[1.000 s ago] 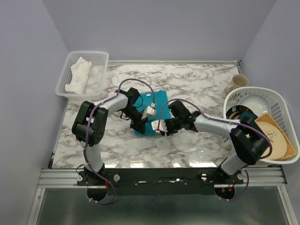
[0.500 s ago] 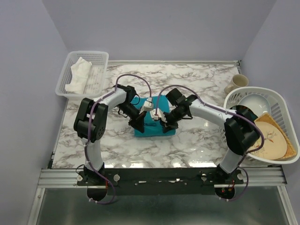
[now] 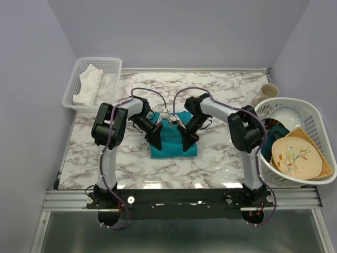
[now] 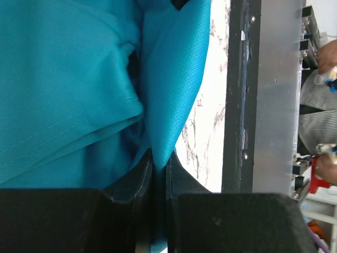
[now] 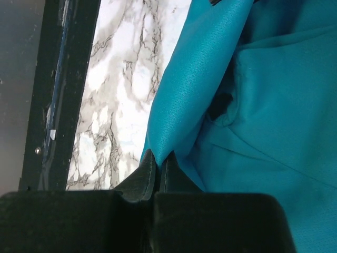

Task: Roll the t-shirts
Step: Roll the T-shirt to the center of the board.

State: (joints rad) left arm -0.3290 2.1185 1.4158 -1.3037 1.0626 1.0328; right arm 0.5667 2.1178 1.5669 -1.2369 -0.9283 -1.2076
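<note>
A teal-blue t-shirt lies folded into a compact bundle on the marble table, mid-front. My left gripper is shut on its left edge; the left wrist view shows the fabric pinched between the black fingers. My right gripper is shut on its right edge; the right wrist view shows the cloth clamped between the fingers. Both grippers stand over the bundle, pointing toward the near edge. The collar label is hidden.
A white basket with a white cloth sits at the back left. A white dish rack at the right holds plates, a bowl and a dark-teal dish. A cream mug stands behind it. The metal rail runs along the near edge.
Both grippers have turned nearly in place over the shirt, and the cloth has shifted slightly toward the near edge. The folded shirt is still about as long as before.
</note>
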